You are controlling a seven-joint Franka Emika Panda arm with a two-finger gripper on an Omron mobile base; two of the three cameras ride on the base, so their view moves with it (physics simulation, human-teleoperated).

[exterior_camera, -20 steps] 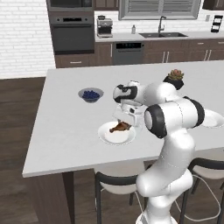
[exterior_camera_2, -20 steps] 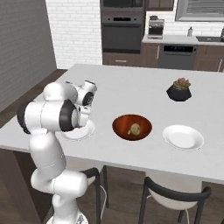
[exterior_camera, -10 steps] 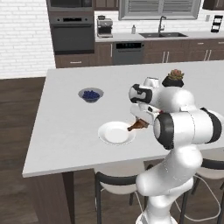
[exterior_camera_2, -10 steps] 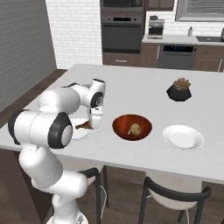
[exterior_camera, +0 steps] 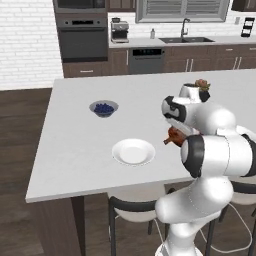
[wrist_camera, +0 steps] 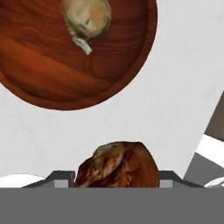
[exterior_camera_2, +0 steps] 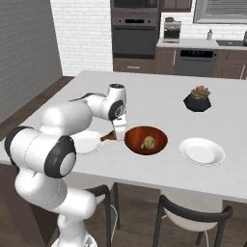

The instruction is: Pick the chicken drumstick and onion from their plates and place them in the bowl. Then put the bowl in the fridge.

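gripper: two-finger gripper [exterior_camera_2: 118, 134] on white arm, closed around the small reddish-brown cooked chicken drumstick [wrist_camera: 117, 165]; held just above the counter, between the near white plate and the wooden bowl
drumstick: bulbous end toward hand camera, thin bone end sticking out sideways in both base views [exterior_camera: 173, 138] [exterior_camera_2: 108, 136]; off its plate, not in the bowl
bowl: wide shallow glossy reddish-brown wooden bowl [exterior_camera_2: 159, 142] on the pale grey counter [exterior_camera_2: 159, 103], just beside the gripper; also at top of hand view [wrist_camera: 39, 74]
onion: small round yellowish-brown onion [exterior_camera_2: 148, 142] lying inside the bowl, near its middle [wrist_camera: 87, 17]
plates: round white shallow plate [exterior_camera: 133, 151] next to the arm, nothing on it; second round white plate [exterior_camera_2: 201, 151] on the far side of the bowl, also bare
other: small grey bowl of blueberries [exterior_camera: 103, 108] well apart on counter; black pot with succulent [exterior_camera_2: 197, 99] behind the bowl; dark wall oven [exterior_camera: 82, 41] at back wall
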